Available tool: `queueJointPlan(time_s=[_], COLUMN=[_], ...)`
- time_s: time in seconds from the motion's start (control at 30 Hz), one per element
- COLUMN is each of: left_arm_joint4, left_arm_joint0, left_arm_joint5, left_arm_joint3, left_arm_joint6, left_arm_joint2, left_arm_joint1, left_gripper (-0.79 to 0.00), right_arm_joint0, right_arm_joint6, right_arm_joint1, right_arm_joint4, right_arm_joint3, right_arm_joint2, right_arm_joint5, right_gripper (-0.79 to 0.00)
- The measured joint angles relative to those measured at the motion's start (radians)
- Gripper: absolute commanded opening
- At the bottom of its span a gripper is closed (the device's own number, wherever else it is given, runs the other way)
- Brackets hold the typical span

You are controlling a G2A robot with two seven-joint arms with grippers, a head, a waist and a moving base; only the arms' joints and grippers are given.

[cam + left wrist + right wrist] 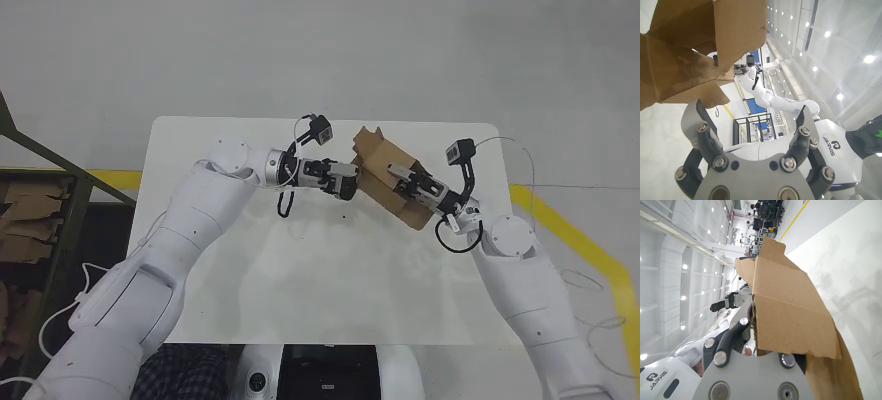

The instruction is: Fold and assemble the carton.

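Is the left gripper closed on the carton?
No, the left gripper stands open, its fingers spread, the carton just beyond their tips.

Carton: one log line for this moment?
carton: part-folded, flaps loose | right gripper: shut on its wall | left gripper: open, beside a flap | status: unfinished

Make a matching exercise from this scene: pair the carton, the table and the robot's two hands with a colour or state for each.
Things:
1. carton
2. table
3. left hand
4. right hand

Colour or state:
A. white, flat
B. open, nothing between its fingers, close to a flap
C. brown, partly folded
D. shut on the carton

Pairs: 1-C, 2-A, 3-B, 4-D
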Motion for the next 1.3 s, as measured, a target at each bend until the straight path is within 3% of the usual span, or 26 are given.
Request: queueJointPlan(time_s=[0.67, 1.3], left_arm_joint4=[-0.012, -0.001], left_arm_joint0=[-0.018, -0.016], left_arm_joint5=[0.005, 0.006], left_arm_joint3=[0.052, 0.066], left_arm_joint6=[-0.005, -0.006], left_arm_joint2=[-0.002, -0.041], left_arm_joint1=[-0.023, -0.02], left_gripper=[0.0, 0.0], right_arm_joint0=[-0.028, -0.031], right_arm_joint6=[0.018, 0.014], right_arm_joint1=[-0.007, -0.008], right_arm_joint4=[-0.007, -0.029], right_arm_joint3=[-0.058, -0.043], right_arm_joint2=[-0.02, -0.007], right_arm_joint5=[0.01, 0.014], right_gripper=[-0.785, -0.785])
